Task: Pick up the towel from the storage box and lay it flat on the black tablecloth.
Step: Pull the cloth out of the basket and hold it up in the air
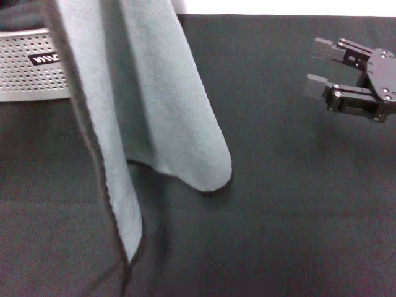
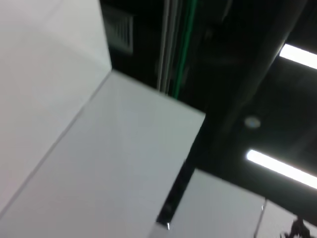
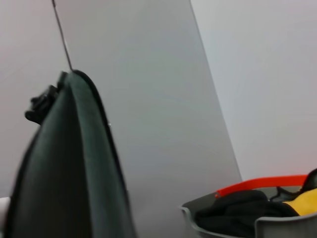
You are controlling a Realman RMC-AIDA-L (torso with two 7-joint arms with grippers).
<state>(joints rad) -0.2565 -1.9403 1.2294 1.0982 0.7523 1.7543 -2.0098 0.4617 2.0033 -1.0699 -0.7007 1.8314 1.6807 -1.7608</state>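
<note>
the towel (image 1: pixel 148 105) hangs in the air, lifted clear of the storage box (image 1: pixel 28 68) and draped in a long fold over the black tablecloth (image 1: pixel 291 204), its lowest corner low over the cloth. whatever grips its top edge is above the head view, so the left gripper cannot be seen. the right gripper (image 1: pixel 322 71) hovers well off to the towel's side, fingers spread and empty. picking up looks done; spreading it flat remains. the cloth is lightly creased, and pale walls and ceiling strip lights (image 2: pixel 285 168) surround the rig
</note>
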